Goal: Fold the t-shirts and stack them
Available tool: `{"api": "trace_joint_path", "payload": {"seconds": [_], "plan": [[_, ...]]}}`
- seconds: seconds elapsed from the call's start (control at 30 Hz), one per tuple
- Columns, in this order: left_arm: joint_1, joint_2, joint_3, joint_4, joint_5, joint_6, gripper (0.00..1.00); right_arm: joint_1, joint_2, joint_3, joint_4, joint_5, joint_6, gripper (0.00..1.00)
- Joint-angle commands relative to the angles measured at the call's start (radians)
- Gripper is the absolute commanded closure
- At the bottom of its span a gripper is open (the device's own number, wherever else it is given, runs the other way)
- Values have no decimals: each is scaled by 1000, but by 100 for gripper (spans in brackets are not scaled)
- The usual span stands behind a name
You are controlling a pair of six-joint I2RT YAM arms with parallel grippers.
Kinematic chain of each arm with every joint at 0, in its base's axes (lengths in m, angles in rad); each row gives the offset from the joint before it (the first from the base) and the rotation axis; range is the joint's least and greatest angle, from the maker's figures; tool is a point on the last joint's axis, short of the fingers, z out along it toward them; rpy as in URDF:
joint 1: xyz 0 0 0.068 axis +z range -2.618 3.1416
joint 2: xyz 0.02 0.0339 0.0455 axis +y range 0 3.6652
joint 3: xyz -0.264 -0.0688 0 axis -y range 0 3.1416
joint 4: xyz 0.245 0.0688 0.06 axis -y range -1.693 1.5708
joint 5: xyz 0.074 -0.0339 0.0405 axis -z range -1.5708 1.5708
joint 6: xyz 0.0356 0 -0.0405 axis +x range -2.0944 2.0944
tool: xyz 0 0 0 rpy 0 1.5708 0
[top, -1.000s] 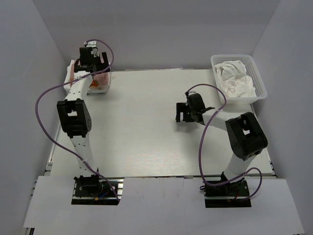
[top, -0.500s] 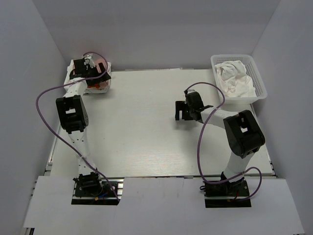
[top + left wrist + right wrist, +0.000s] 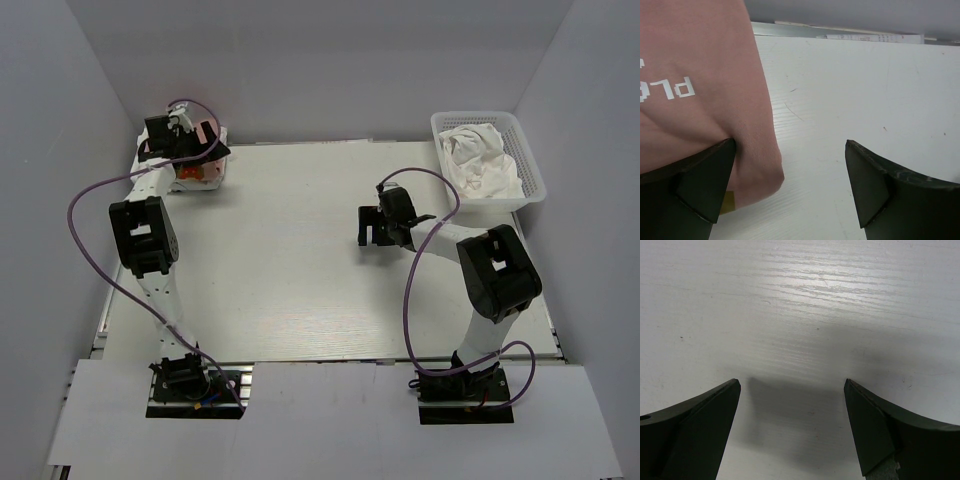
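The dusty-pink t-shirt [image 3: 193,175] lies folded in the far left corner of the table, with white cloth showing at its edge. In the left wrist view the pink t-shirt [image 3: 700,85] fills the left side, its white lettering [image 3: 675,90] facing up. My left gripper [image 3: 790,185] stands open low over the shirt's right edge. Its left finger [image 3: 705,185] rests by the cloth and nothing is pinched. Crumpled white t-shirts [image 3: 480,155] fill the basket. My right gripper [image 3: 792,425] hangs open over bare table at mid-right [image 3: 372,228].
The white plastic basket [image 3: 535,165] stands at the far right corner. White walls close in the table on the left, back and right. A thin strip [image 3: 870,36] runs along the table's far edge. Purple cables loop off both arms.
My left arm has shifted only slightly sideways and its wrist has turned and dropped over the pink shirt. The right arm has barely shifted.
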Motion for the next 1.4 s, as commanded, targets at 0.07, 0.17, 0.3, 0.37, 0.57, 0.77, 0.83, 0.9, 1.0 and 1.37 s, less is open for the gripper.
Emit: {"api": "trace_joint_path", "payload": {"seconds": [0.07, 0.17, 0.3, 0.37, 0.57, 0.77, 0.83, 0.9, 1.0, 1.37], "plan": [[-8, -8, 64, -9, 86, -15, 0, 2, 57, -8, -137, 0, 1, 10], [-8, 31, 73, -10, 139, -15, 0, 2, 61, -4, -140, -4, -1, 10], [-17, 31, 21, 9, 171, -6, 0, 0, 74, 2, -137, -5, -1, 10], [-26, 31, 12, 23, 158, 3, 0, 3, 80, 9, -144, -7, -1, 10], [-26, 68, 47, -45, 101, 21, 0, 0, 68, 6, -146, -4, -1, 10], [-26, 40, 168, -112, 52, 11, 0, 3, -18, -15, -155, 1, 4, 10], [-26, -15, 182, -158, 61, 11, 0, 5, -86, -30, -155, 3, 3, 10], [-35, -88, 149, -183, 52, 0, 0, 3, -127, -47, -157, -5, 6, 10], [-55, -326, -87, -151, -3, -49, 0, 0, -274, -95, -146, -20, 21, 10], [-124, -1223, -1057, 77, -214, -315, 0, -1, -713, -308, -52, -31, 142, 10]]}}
